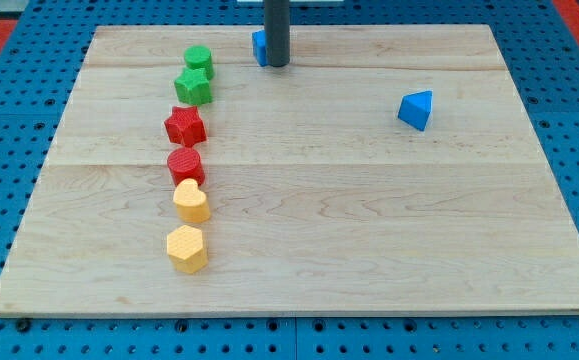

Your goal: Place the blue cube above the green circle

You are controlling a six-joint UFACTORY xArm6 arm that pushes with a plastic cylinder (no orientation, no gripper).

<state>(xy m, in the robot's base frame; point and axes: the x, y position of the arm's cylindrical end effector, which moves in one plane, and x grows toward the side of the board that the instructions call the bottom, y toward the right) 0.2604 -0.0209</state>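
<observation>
Push step in hand: my tip [276, 64] is pressed to blue cube [259, 47] at its 3 o'clock, no gripper fitted so nothing pinched; next, cube is to be shoved toward 9 o'clock, ending above green circle [198, 58].

Green star [194, 87], red star [184, 126], red cylinder [185, 165], yellow heart [191, 201], yellow hexagon [186, 248] in column; blue triangular block [416, 109] right.

Arm end: plain dark rod.
Smooth grey-black cylinder, no markings or cables visible; my tip [277, 64] is blunt and round.
</observation>
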